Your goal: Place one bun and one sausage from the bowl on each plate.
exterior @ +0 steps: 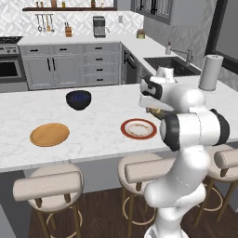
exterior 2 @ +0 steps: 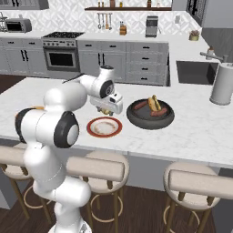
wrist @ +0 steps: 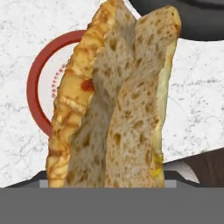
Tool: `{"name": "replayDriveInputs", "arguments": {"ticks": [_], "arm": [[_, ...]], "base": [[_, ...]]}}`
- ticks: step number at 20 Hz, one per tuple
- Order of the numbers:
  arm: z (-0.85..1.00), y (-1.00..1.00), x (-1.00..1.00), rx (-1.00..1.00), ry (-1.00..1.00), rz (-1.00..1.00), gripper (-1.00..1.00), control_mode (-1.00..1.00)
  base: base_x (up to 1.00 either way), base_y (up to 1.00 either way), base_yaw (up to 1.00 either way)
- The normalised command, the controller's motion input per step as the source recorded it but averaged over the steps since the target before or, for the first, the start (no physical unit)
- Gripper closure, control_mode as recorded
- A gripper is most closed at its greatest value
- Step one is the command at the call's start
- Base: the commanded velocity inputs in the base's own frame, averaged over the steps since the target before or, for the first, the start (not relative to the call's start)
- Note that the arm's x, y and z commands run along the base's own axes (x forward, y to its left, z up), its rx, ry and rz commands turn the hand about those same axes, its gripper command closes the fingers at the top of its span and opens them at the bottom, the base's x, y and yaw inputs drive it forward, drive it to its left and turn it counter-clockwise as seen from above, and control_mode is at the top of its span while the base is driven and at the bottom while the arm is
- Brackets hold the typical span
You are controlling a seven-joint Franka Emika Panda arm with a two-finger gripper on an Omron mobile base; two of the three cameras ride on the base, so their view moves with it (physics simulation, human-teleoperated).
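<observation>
Bun (wrist: 118,100): a porous, split bread roll with a golden-brown crust, standing upright and close in the hand view.
Gripper (exterior 2: 107,110): its fingers are clamping the bun, holding it above the near counter.
Red-rimmed plate (exterior 2: 104,127): round and flat with a cream centre, lying just under the gripper.
Bowl (exterior 2: 150,113): wide, shallow and dark, sitting just right of that plate, holding sausages and a bun.
Arm: bending forward over the marble counter's (exterior: 93,135) front edge.
Orange plate (exterior: 49,134): wood-like, lying well apart to the left, open counter surrounding it.

Blue bowl (exterior: 78,99), paper-towel roll (exterior: 210,72)
</observation>
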Motion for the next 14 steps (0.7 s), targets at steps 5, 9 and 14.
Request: {"name": "replayDriveInputs", "arguments": {"ticks": [5, 9, 14], "arm": [[-0.77, 0.29, 0.4, -0.04, 0.09, 0.13, 1.0, -1.0], [-0.43, 0.0, 0.67, -0.07, 0.0, 0.0, 1.0, -1.0], [-0.64, 0.0, 0.4, -0.15, -0.02, 0.0, -1.0, -1.0]], "base": [[0.0, 0.0, 0.0], [0.0, 0.0, 0.0], [0.0, 0.0, 0.0]]}}
